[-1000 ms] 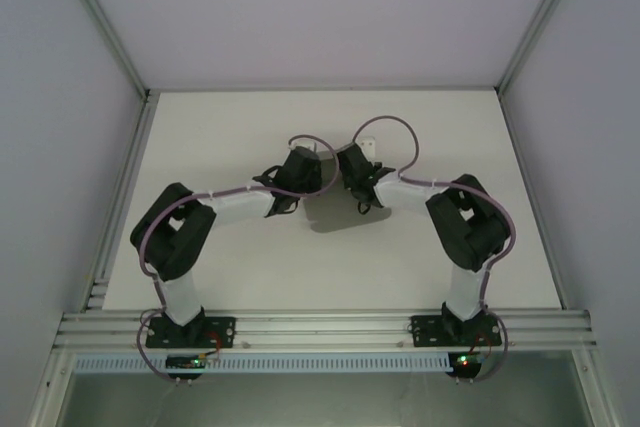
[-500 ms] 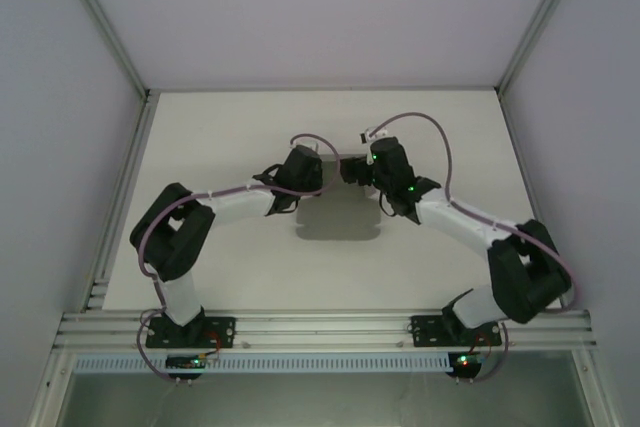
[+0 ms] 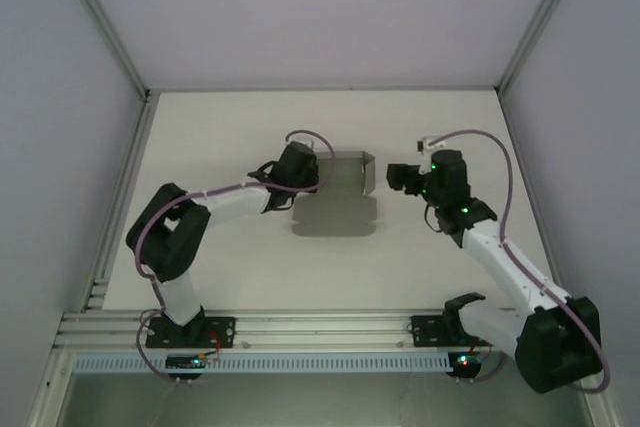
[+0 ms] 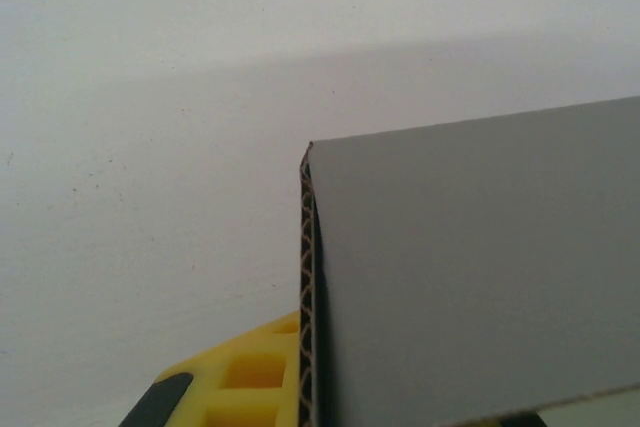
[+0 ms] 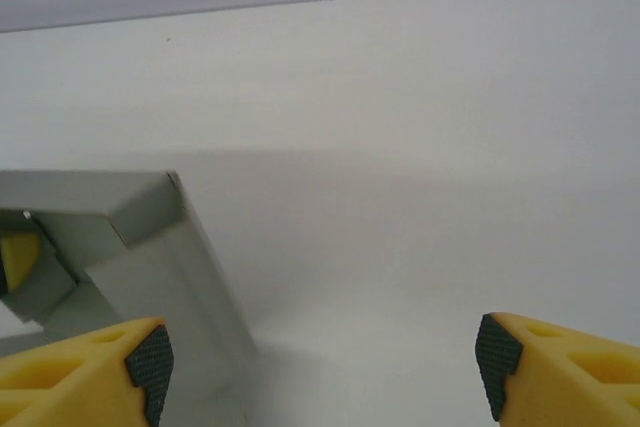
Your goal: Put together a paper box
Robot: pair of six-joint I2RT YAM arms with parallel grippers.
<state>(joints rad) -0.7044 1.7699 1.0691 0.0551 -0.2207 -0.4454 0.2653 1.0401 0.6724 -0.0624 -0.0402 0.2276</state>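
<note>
From the overhead camera I see the paper box (image 3: 338, 197) lying about mid-table, slightly toward the far side, between my two arms. It is plain grey card, half folded: a far wall stands upright with a short flap turned at its right end, while the near panel lies flat on the white table (image 3: 230, 127).

My left gripper (image 3: 308, 171) is at the box's left end, closed tight on the card there. On the left wrist camera the grey panel (image 4: 470, 267) fills the right side of the view. Its cut edge shows the corrugated core, pressed right against my yellow finger (image 4: 240, 382) at the bottom.

My right gripper (image 3: 393, 178) hangs just to the right of the box, clear of it, and is not touching the card. On the right wrist camera its jaws stand wide apart, with the black pads (image 5: 150, 357) at either lower corner and bare table (image 5: 400, 147) between them. The box's folded right corner (image 5: 130, 227) sits at the left of that view, near the left pad. Nothing is held on this side.
</note>
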